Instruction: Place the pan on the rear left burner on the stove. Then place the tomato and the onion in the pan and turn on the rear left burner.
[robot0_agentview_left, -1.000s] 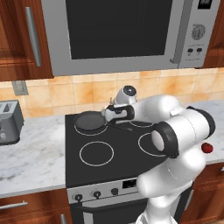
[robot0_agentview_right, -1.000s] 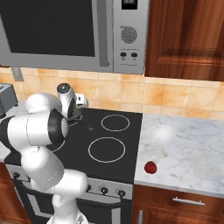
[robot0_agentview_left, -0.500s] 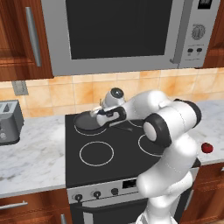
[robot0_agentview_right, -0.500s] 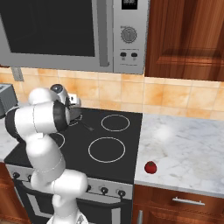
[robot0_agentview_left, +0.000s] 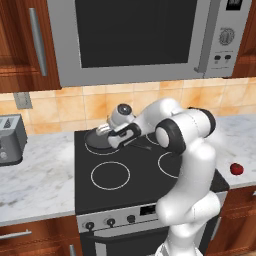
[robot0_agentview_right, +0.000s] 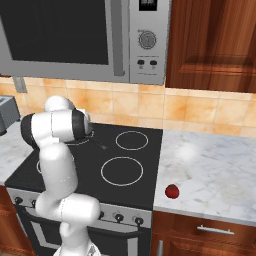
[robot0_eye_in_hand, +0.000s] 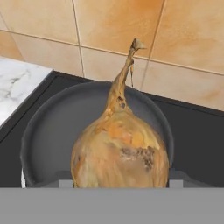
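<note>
A kitchen robot's gripper (robot0_agentview_left: 111, 136) hovers at the rear left of the stove (robot0_agentview_left: 145, 175), carrying the onion (robot0_eye_in_hand: 119, 155) just above the pan (robot0_eye_in_hand: 57, 131), which sits on the rear left burner (robot0_agentview_left: 100, 145). In the hand view the onion fills the space between the fingertips, its thin stalk pointing away from the hand toward the tiled wall, so its long axis runs along the line of the gripper's reach. The pan's dark floor spreads directly beyond and beneath the bulb, its rim curving round on both sides; the drop point lies straight ahead of the fingers rather than off to either side. The jaws stand partly apart and appear clamped on the onion's wide body, the two small finger tips just showing at either flank of the bulb.

The tomato (robot0_agentview_right: 172, 191) rests on the marble counter (robot0_agentview_right: 210, 175) well away from the gripper, far across the stove on the opposite side, near the counter's front edge. By the look of it, the onion is about to be released into the pan, with the tomato and the burner's knob on the front panel yet to be dealt with.
</note>
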